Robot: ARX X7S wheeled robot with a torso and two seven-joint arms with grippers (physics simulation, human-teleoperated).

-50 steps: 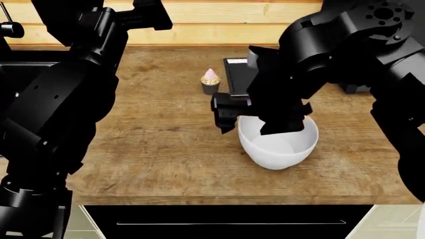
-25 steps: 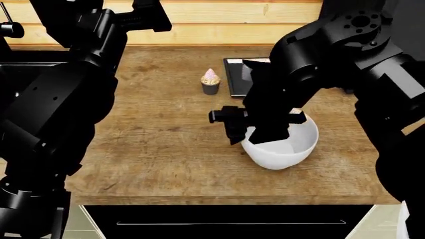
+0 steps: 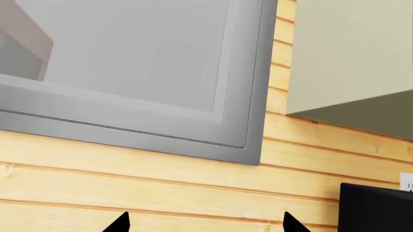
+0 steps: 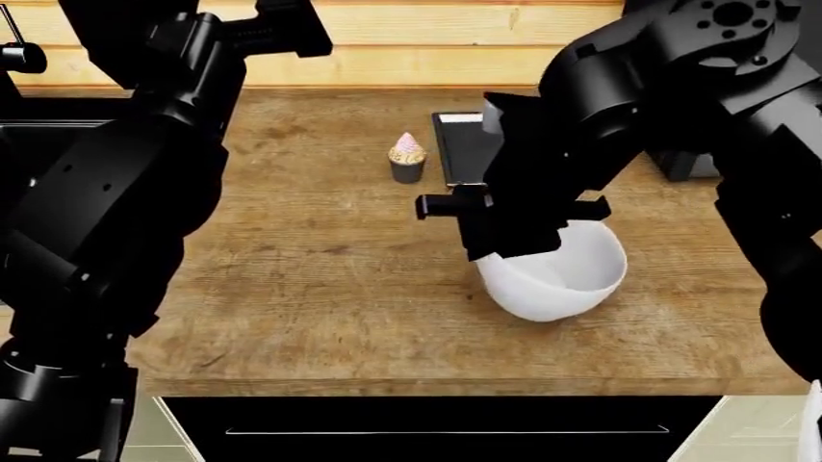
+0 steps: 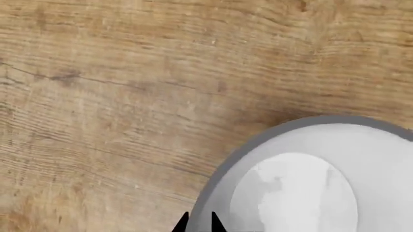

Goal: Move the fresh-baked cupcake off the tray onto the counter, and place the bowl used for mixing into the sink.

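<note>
- Spreading across most of the head view, the wood-grain worktop [image 4: 321, 279] carries every loose thing here but the bowl; a plank wall [image 4: 424, 43] runs along its far edge.
- Filling the left of the head view, the left arm [image 4: 115, 192] stands raised and blocks much of the black sink [image 4: 33, 144], of which only a dark strip shows at the worktop's far left.
- The left hand [image 3: 205, 226] points at the wall; its wrist view shows a grey framed panel [image 3: 129, 72], a pale cabinet [image 3: 348, 53] and a black box [image 3: 374, 208] at the edge. Only two dark fingertips show, set well apart, so this hand is wide and holds nothing.
- The right arm [image 4: 668, 106] reaches in from the right and hides the right part of the tray and the bowl's far rim.
- The white bowl [image 4: 559, 279] hangs from the right hand just above the worktop near the front right, its left rim raised.
- The right hand [image 5: 197, 223] is at the bowl's left rim; in its wrist view two fingertips stand very close, with the rim running between them, so it is narrow and pinching the bowl.
- The black tray [image 4: 465, 144] lies beyond the bowl, toward the wall, partly covered by the right arm.
- A dark block [image 4: 687, 166] shows past the right arm at the far right; what it is I cannot tell.
- The cupcake [image 4: 408, 158] stands upright on the bare worktop just left of the tray, apart from it.
</note>
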